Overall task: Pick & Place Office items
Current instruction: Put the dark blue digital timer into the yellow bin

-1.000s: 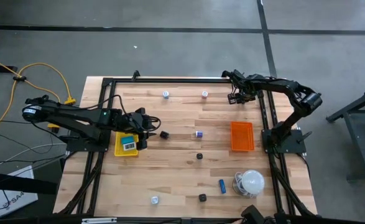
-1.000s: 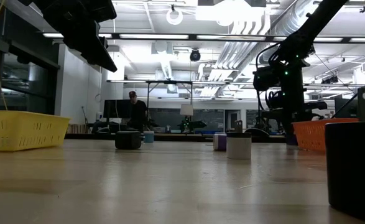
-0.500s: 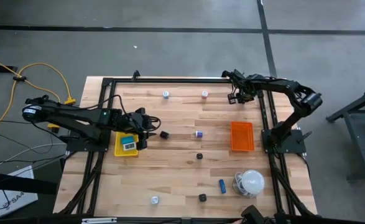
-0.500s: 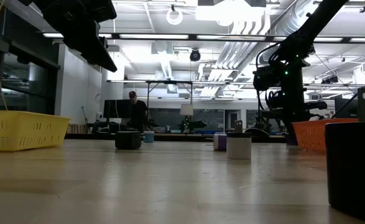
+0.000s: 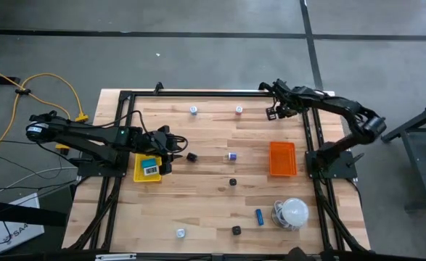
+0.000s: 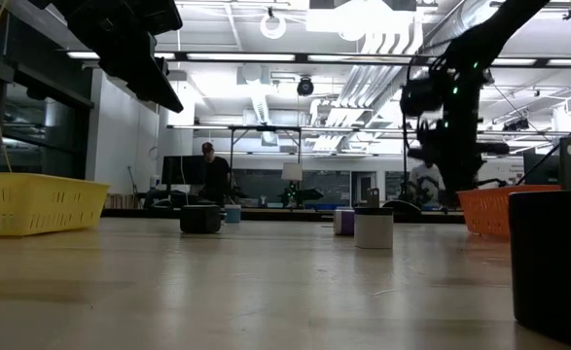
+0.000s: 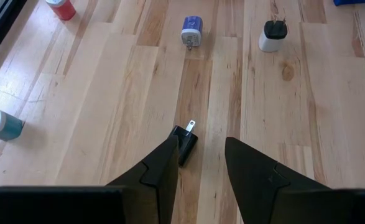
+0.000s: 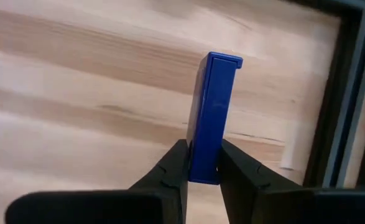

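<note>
Gripping a blue stick (image 8: 211, 118) between closed fingers, the right gripper (image 5: 273, 113) hangs over the table's (image 5: 213, 210) far edge beside the frame (image 8: 350, 99). The left gripper (image 7: 199, 165), open, sits by the yellow tray (image 5: 137, 168), a black block (image 7: 185, 144) just ahead; purple (image 7: 192, 30) and white (image 7: 272, 37) pieces lie beyond.

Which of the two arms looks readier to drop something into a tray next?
The right one. Its gripper already has its jaws clamped on a blue block, lifted clear of the table, and the orange tray sits on its side. The left gripper is open and empty over a small black plug.
</note>
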`<action>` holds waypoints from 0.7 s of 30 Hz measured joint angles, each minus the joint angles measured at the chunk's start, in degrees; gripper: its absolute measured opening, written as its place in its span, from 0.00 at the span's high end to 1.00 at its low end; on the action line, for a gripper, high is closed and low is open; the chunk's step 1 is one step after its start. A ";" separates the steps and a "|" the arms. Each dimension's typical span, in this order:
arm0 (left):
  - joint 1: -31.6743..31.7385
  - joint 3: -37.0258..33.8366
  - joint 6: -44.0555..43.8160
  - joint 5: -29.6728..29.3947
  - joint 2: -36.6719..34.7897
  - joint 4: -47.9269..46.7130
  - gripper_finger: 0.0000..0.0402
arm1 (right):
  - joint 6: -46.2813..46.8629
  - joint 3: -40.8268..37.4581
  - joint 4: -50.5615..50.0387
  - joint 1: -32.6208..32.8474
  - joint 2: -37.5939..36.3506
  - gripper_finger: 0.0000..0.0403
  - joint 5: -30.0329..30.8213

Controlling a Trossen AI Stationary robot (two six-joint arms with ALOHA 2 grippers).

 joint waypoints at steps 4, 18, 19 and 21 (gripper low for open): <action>0.00 0.00 0.01 0.00 0.00 0.00 0.69 | -0.91 0.00 0.28 3.85 -6.71 0.86 -4.27; 0.00 0.02 0.02 -0.02 0.01 0.01 0.69 | 1.35 0.00 19.60 32.22 -14.88 0.86 -12.79; 0.00 0.02 0.00 0.00 0.01 0.01 0.69 | 1.05 0.00 21.91 34.23 -14.30 0.86 -12.72; 0.00 0.02 0.00 -0.01 0.01 0.01 0.69 | -0.69 0.00 26.29 37.93 -12.92 0.86 -11.86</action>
